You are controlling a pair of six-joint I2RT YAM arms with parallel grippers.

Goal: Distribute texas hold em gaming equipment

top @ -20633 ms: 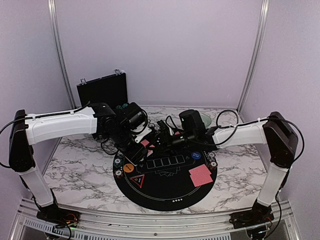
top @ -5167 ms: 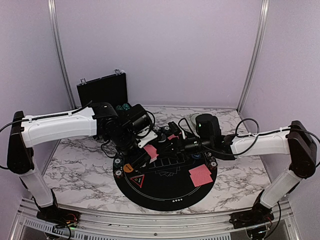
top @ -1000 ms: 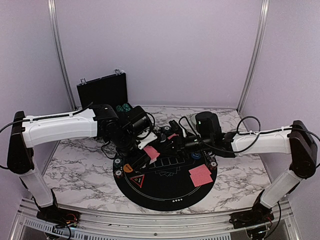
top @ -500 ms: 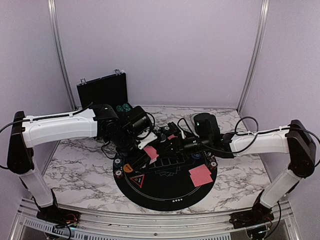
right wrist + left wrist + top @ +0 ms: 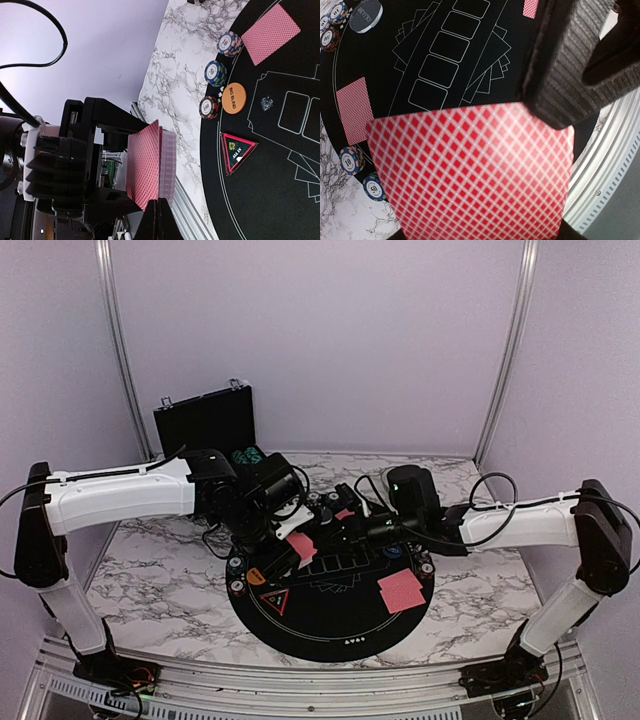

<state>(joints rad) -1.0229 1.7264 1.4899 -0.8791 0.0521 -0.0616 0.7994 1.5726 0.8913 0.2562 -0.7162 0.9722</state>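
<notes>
My left gripper (image 5: 288,542) is shut on a deck of red-backed playing cards (image 5: 475,170), held on edge above the black round mat (image 5: 330,625). One ribbed finger (image 5: 570,65) crosses the deck's top corner. My right gripper (image 5: 159,217) is shut at the deck's edge; the front card (image 5: 142,170) stands slightly apart from the deck (image 5: 169,160) and runs into the fingertips. Red-backed cards lie on the mat (image 5: 402,590) (image 5: 270,32). Striped chips (image 5: 216,72), an orange button (image 5: 234,97) and a blue button (image 5: 392,551) sit on the rim.
A red-edged triangular marker (image 5: 237,150) lies on the mat near the orange button. A black hard case (image 5: 205,420) stands open at the back left. More chips (image 5: 351,160) (image 5: 427,565) line the mat's edges. Marble tabletop (image 5: 150,560) surrounds the mat.
The right gripper's jaws have closed at the edge of the deck. Both arms have stayed almost where they were.
</notes>
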